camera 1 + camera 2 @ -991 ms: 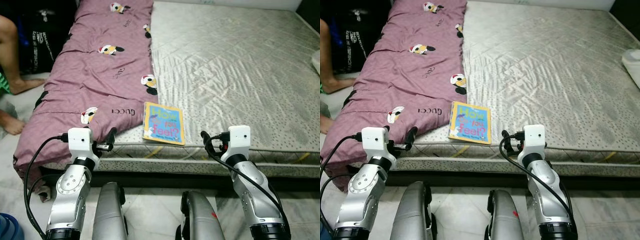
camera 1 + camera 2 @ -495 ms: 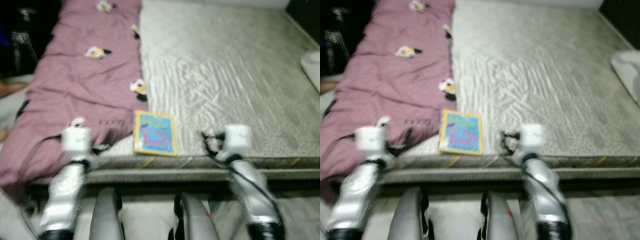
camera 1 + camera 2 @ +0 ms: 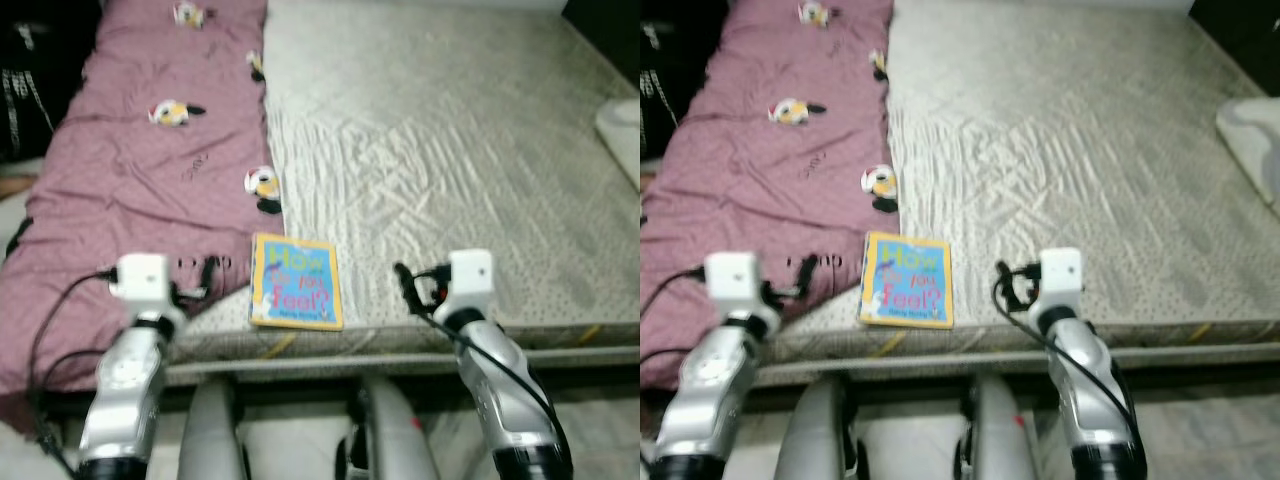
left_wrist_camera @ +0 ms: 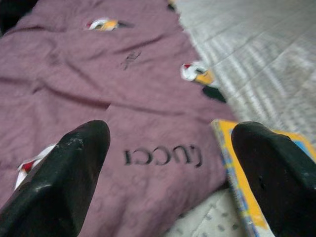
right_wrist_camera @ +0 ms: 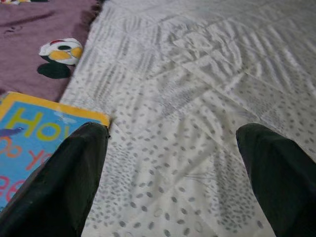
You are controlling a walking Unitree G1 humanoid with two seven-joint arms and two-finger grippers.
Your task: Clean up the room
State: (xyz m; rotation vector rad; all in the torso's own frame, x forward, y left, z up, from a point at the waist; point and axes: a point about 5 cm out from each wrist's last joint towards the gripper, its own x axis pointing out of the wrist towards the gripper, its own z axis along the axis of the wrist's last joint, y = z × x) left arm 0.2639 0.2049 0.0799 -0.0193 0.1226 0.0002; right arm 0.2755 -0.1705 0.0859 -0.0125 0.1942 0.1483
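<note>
Book (image 3: 295,281) lies between both hands, seemingly untouched.

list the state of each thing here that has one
children's book: closed, flat, cover up, at the mattress's near edge
purple blanket: spread out, rumpled, left side of the mattress
mattress: bare, wrinkled cover
left gripper: open, empty, over the blanket
right gripper: open, empty, over the mattress

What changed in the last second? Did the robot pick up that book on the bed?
No. The view has swung slightly, so the camera moved; the person's legs have left the frame. The book lies as before at the mattress edge beside the purple blanket. The left gripper and right gripper stay open, holding nothing.
</note>
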